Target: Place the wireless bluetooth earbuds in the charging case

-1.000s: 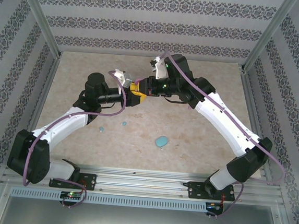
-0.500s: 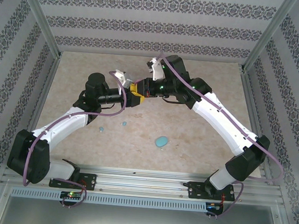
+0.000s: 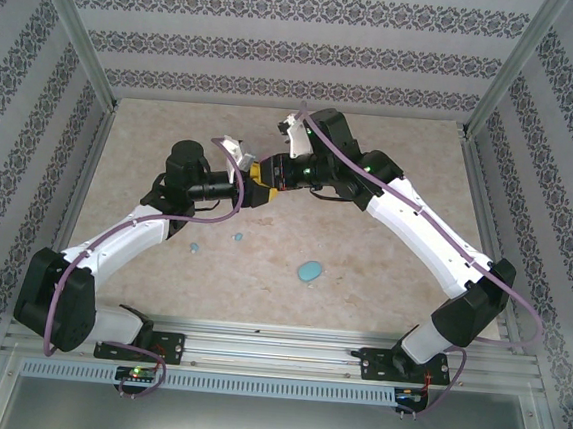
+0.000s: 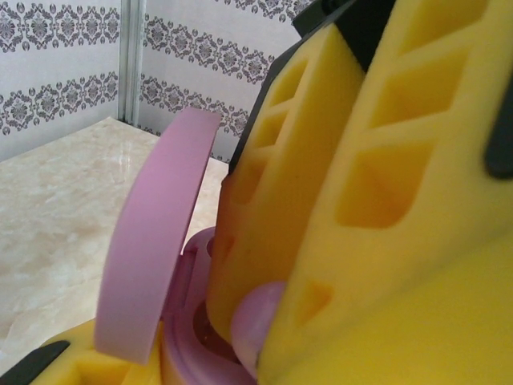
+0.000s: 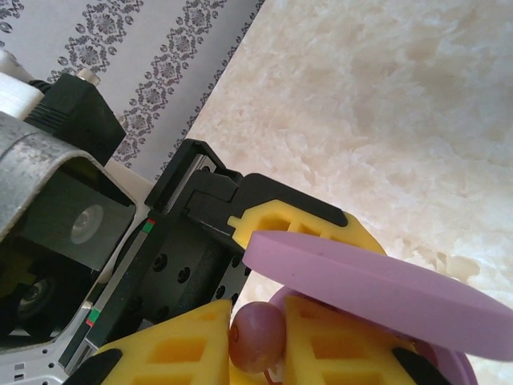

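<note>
Beige marbled desk (image 3: 412,155) carries a white-and-black left arm (image 3: 124,240) and right arm (image 3: 416,231), meeting above its middle. The left jaws, pressed together on a smooth pink oval plastic charging case (image 4: 152,257), hold it clear of the desk, its flat lid hinged up and tilted. A light-blue pebble-shaped case (image 3: 310,272) lies flat nearer the bases. The ribbed yellow right jaws pinch a tiny rounded pink earbud (image 5: 256,335) at the pink base's hollow; its long axis cannot be told. One light-blue earbud (image 3: 194,248) and another (image 3: 236,237) lie apart on the desk.
</note>
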Available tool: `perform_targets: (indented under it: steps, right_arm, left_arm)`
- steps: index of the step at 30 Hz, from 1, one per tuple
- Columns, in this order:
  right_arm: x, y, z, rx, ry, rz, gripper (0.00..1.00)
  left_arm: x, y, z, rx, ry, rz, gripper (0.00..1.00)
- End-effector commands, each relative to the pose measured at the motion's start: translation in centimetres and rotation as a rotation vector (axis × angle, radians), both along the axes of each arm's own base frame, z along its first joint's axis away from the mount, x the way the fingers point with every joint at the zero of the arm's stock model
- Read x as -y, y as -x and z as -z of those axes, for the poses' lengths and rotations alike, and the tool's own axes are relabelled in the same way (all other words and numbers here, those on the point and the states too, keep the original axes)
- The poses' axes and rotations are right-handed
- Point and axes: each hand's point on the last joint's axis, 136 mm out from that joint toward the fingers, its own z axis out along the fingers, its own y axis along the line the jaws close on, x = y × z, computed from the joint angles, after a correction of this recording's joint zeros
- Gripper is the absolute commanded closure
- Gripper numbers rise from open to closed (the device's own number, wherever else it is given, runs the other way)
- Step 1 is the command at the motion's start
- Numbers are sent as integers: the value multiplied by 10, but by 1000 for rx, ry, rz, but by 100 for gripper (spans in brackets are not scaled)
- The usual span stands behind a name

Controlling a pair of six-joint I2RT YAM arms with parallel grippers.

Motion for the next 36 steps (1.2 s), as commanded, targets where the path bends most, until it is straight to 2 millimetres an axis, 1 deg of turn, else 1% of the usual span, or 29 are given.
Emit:
perform_targets:
  steps: [1, 4, 9, 15, 25, 28, 32, 36]
  right_arm:
    - [6, -1, 19, -30, 69, 21, 79]
    - [6, -2, 18, -27, 71, 26, 77]
    - [5, -4, 18, -28, 68, 29, 75]
    - [9, -7, 14, -13, 75, 57, 72]
    - [8, -8, 8, -9, 65, 59, 70]
    - [9, -5, -3, -4, 47, 59, 69]
    - [14, -2, -25, 46, 21, 64, 67]
    - [21, 3, -39, 82, 11, 66, 66]
  left_arm:
    - [4, 8, -27, 111, 28, 34, 73]
    - [3, 10, -27, 110, 21, 35, 73]
    - [3, 11, -25, 108, 15, 37, 73]
    - [4, 10, -26, 110, 15, 38, 73]
    - [4, 11, -25, 105, 10, 39, 73]
    - [4, 11, -22, 101, 3, 37, 73]
    - [3, 9, -16, 90, -5, 25, 73]
    - [3, 6, -12, 80, -10, 11, 73]
